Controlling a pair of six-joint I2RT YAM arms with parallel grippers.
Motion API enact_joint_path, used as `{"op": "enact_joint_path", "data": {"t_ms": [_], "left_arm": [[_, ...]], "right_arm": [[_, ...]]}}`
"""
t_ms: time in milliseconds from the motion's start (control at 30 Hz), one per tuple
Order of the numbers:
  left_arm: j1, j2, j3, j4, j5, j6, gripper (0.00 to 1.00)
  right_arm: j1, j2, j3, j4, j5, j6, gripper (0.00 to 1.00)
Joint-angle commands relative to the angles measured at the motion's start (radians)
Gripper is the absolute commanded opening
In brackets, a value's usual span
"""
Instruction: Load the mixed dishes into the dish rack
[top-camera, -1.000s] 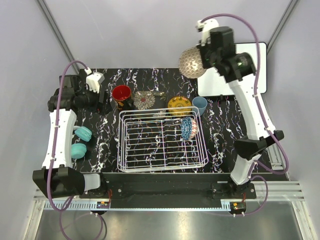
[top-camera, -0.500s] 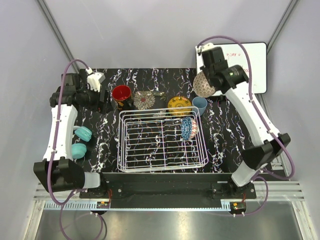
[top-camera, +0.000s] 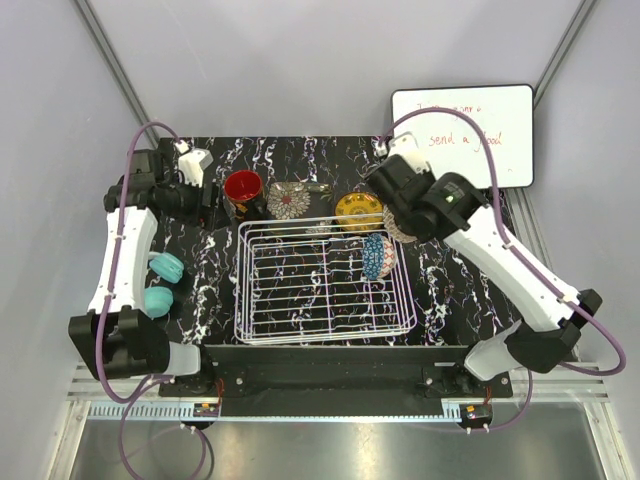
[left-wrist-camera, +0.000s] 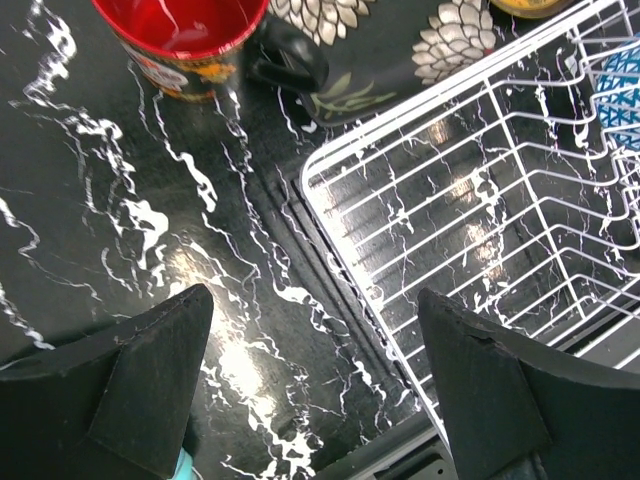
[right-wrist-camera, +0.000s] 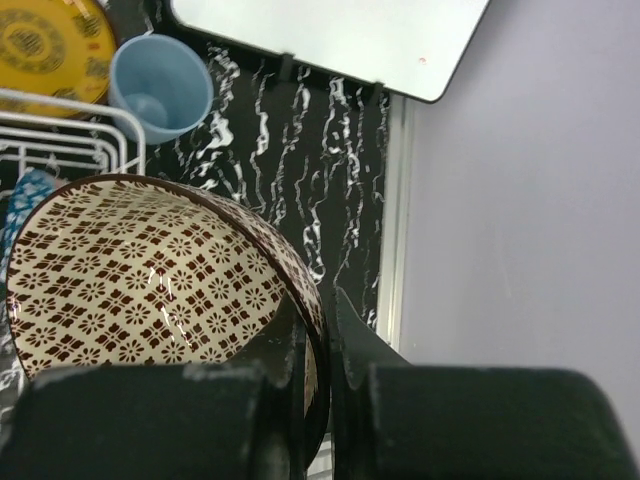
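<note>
My right gripper (right-wrist-camera: 318, 320) is shut on the rim of the beige-brown patterned bowl (right-wrist-camera: 150, 280), one finger inside and one outside. It holds the bowl tilted above the far right corner of the white wire dish rack (top-camera: 325, 285), next to the light blue cup (right-wrist-camera: 160, 85) and the yellow plate (top-camera: 358, 210). A blue patterned bowl (top-camera: 378, 255) stands on edge in the rack. My left gripper (left-wrist-camera: 312, 310) is open over bare table, left of the rack. The red mug (left-wrist-camera: 185, 30) and the floral saucer (left-wrist-camera: 340, 60) lie beyond it.
A whiteboard (top-camera: 465, 130) rests at the far right. Two teal rounded objects (top-camera: 163, 270) sit by the left arm. The table's right edge (right-wrist-camera: 392, 200) runs close beside the held bowl.
The right arm has swung down and toward the near side from high over the whiteboard, carrying the bowl to the rack's far right corner. The left gripper has barely moved.
</note>
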Motion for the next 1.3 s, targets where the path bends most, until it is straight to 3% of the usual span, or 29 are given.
{"op": "enact_joint_path", "data": {"t_ms": [0, 167, 333, 800, 1033, 1133, 1267], "left_arm": [[0.002, -0.048, -0.023, 0.037, 0.03, -0.012, 0.86], [0.001, -0.059, -0.032, 0.039, 0.021, -0.008, 0.86], [0.001, -0.042, -0.018, 0.04, 0.024, -0.025, 0.86], [0.001, -0.069, -0.057, 0.063, 0.056, -0.008, 0.86], [-0.019, -0.066, -0.057, 0.059, 0.112, 0.029, 0.83], [-0.037, -0.063, -0.037, 0.04, 0.132, 0.043, 0.83], [-0.152, -0.074, -0.015, 0.023, 0.159, 0.018, 0.84]], "right_arm": [[0.041, 0.004, -0.019, -0.176, 0.063, 0.116, 0.0], [0.059, -0.03, -0.051, -0.137, -0.111, 0.03, 0.0], [0.059, -0.001, -0.078, -0.137, -0.239, 0.071, 0.0], [0.222, 0.217, -0.03, -0.278, -0.319, 0.327, 0.0], [0.275, 0.154, -0.206, -0.286, -0.392, 0.374, 0.0], [0.309, 0.153, -0.208, -0.283, -0.446, 0.392, 0.0], [0.317, 0.232, -0.159, -0.277, -0.412, 0.404, 0.0]]}}
